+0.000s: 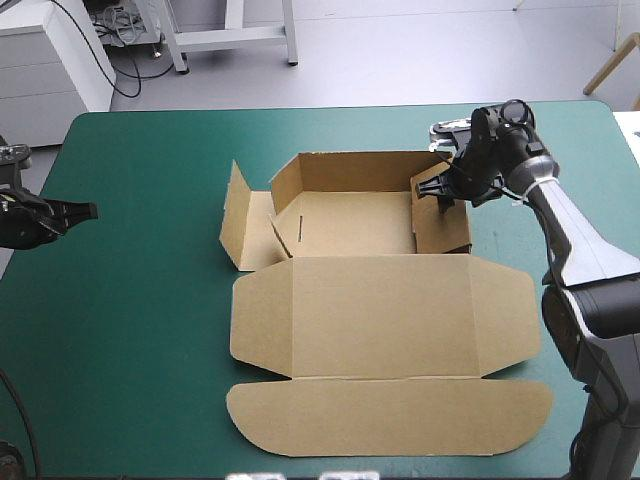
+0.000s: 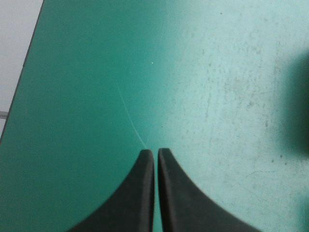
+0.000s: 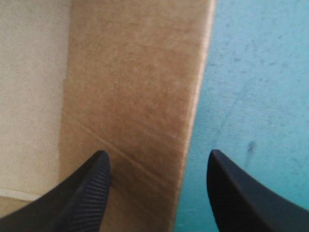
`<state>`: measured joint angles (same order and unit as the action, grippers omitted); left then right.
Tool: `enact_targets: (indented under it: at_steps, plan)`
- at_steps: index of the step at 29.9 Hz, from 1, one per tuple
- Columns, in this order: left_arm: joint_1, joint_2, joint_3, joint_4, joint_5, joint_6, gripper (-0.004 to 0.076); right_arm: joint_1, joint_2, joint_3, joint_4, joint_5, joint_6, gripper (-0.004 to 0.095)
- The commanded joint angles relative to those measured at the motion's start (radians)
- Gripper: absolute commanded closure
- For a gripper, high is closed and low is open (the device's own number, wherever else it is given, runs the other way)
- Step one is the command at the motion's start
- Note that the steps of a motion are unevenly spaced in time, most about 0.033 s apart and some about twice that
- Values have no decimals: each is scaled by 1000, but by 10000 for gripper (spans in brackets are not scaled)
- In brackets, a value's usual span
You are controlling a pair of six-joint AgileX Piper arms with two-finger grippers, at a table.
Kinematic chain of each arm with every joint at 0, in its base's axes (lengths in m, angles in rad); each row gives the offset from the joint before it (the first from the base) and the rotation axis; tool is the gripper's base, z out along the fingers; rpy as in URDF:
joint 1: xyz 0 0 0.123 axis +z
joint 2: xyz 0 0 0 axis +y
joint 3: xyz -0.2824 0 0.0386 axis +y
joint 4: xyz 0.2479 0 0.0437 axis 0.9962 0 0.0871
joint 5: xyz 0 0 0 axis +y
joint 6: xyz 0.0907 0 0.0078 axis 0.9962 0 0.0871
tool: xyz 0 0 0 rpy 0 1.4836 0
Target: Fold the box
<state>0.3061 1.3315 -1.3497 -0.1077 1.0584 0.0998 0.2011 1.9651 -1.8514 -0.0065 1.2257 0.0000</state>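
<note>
1. While the brown cut-board box (image 1: pixel 350 215) sits mid-table as a half-made tray, lid (image 1: pixel 380 300) flat toward the near edge, my right arm's black fin-fingered gripper (image 3: pixel 158 153) stands part open astride the tray's raised right wall (image 1: pixel 450 232), holding nothing.
2. I judge the step is securing that wall: one finger is inside the tray, the other over the teal-green table cover (image 1: pixel 130 330).
3. I'd descend square to the wall's top edge before pinching, so the board doesn't buckle.
4. Whether its tab is tucked, I can't tell from the wrist view.
5. My left arm's black gripper (image 2: pixel 156 151) is pressed shut and empty near the table's left edge, well apart from the box; I'd bring it to steady the splayed left wall (image 1: pixel 236 215).
</note>
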Motion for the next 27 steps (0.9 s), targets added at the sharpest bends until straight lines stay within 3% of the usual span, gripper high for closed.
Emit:
enact_targets:
  at_steps: [1,4,6,9,11,16,21,27]
  plan:
    - [2,-27,-25,-16,-26,3,719,-3,-19,-23,40,-22,0,355]
    - [2,-27,-25,-15,-27,13,719,-3,-1,-23,57,-22,0,369]
    - [2,-27,-25,-15,-24,35,718,-3,5,-23,59,-22,0,452]
    - [2,-27,-25,-8,-18,35,718,-3,5,-23,59,-22,-11,675]
    - [2,-27,-25,-14,-18,35,718,-3,5,-23,59,-22,-23,887]
    - [2,-22,-25,-18,-8,75,692,-3,5,-23,59,-22,-24,927]
    - [0,4,-25,-19,37,76,516,-3,3,-23,66,-22,-22,927]
    - [0,64,-25,-42,86,76,153,-6,-29,-23,85,-22,-20,927]
